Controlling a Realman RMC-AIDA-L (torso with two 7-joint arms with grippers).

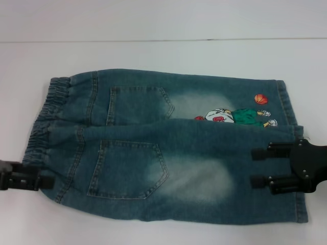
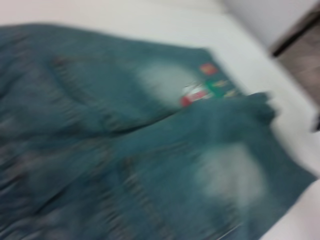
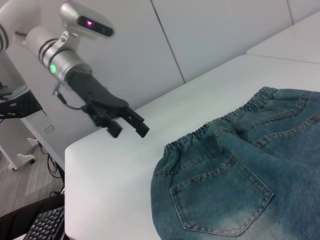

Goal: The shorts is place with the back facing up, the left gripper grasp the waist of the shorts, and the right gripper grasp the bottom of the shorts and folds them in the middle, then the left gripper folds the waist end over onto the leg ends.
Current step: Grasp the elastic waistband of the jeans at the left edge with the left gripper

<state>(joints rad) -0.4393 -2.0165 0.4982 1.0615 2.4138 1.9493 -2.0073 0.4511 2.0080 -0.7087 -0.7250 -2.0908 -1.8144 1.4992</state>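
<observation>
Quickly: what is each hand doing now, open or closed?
Left hand: open, holding nothing, beside the blue faded-denim shorts.
Right hand: open over the leg end.

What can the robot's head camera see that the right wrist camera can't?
Only the head view shows the right gripper, open over the leg ends, plus the cartoon basketball-player print and the orange basketball.

Only the right wrist view shows the left gripper from the side, open and off the cloth, its silver arm joint, a keyboard and the floor beyond the table.

Both show the shorts, back up and laid out flat, with the ruffled waist and a back pocket.
</observation>
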